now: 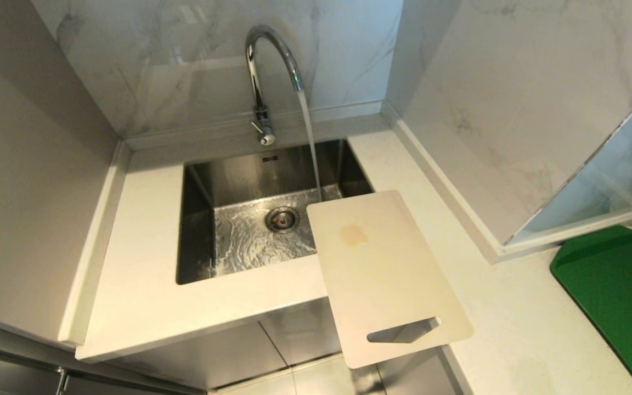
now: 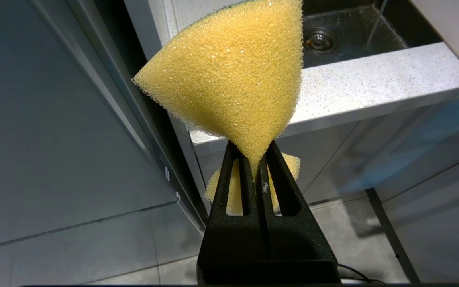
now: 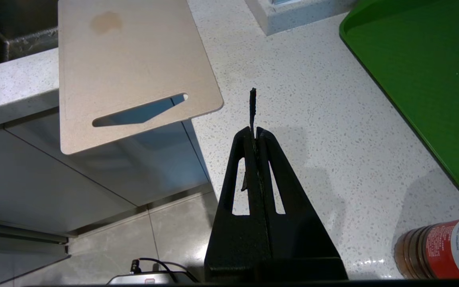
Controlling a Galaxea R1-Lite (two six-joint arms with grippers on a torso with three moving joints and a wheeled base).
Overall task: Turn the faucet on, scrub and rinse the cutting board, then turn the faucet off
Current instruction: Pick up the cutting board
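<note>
The chrome faucet (image 1: 264, 60) stands behind the steel sink (image 1: 198, 219), and a stream of water (image 1: 309, 142) falls from its spout into the basin. The cream cutting board (image 1: 387, 274) lies flat on the counter at the sink's near right corner, with a brownish stain (image 1: 353, 234) on it. Its slot-handle end hangs past the counter's front edge (image 3: 134, 113). Neither arm shows in the head view. My left gripper (image 2: 253, 153) is shut on a yellow sponge (image 2: 229, 75), low in front of the counter. My right gripper (image 3: 254, 131) is shut and holds nothing, over the counter right of the board.
A green mat (image 1: 618, 291) lies on the counter at the far right. A spice bottle with a red label (image 3: 440, 255) lies near the right gripper. Marble walls close in the back and the right corner. A tall grey cabinet stands to the left of the sink.
</note>
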